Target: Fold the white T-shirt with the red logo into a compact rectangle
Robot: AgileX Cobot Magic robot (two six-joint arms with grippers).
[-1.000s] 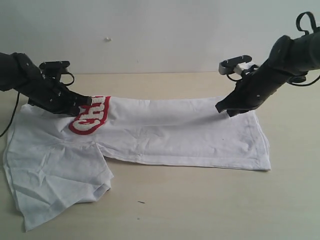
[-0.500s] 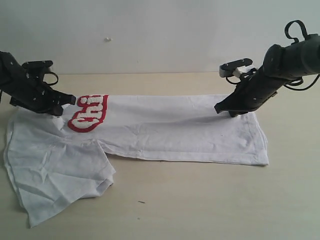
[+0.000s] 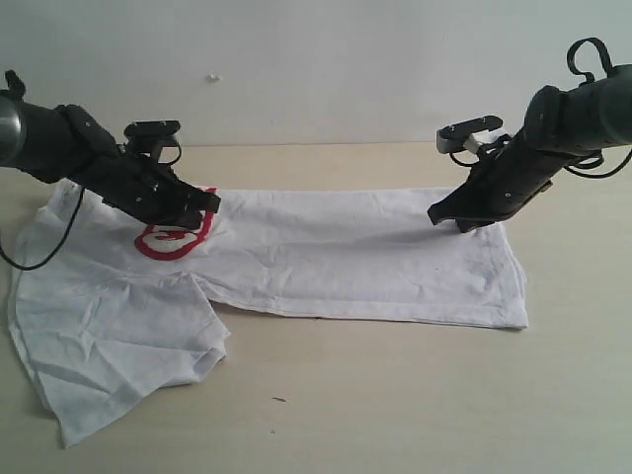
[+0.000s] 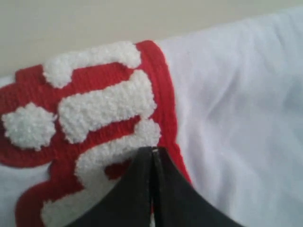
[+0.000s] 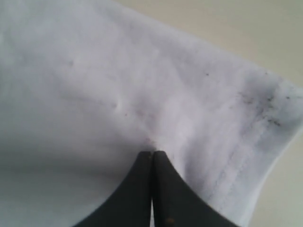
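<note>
The white T-shirt (image 3: pixel 346 257) lies flat across the table, folded lengthwise into a long band, with a loose part (image 3: pixel 109 346) spread at the near left. Its red logo (image 3: pixel 158 242) with fuzzy white letters (image 4: pixel 94 109) shows at the left end of the band. My left gripper (image 3: pixel 209 201) is shut, and its tips (image 4: pixel 152 149) rest on the logo's edge with no cloth seen between them. Shut at the band's far right corner, my right gripper (image 3: pixel 437 215) has white cloth (image 5: pixel 94 71) puckering into its tips (image 5: pixel 152 152), close to the stitched hem (image 5: pixel 246 156).
The light wooden table (image 3: pixel 395 395) runs back to a pale wall. Bare table shows in front of the shirt and to its right. A black cable (image 3: pixel 30 252) from the left arm hangs over the shirt's left end.
My left gripper swung left off the logo, then back right onto it, and now hides its upper part. The right gripper barely moved. The shirt's right hem crept slightly left.
</note>
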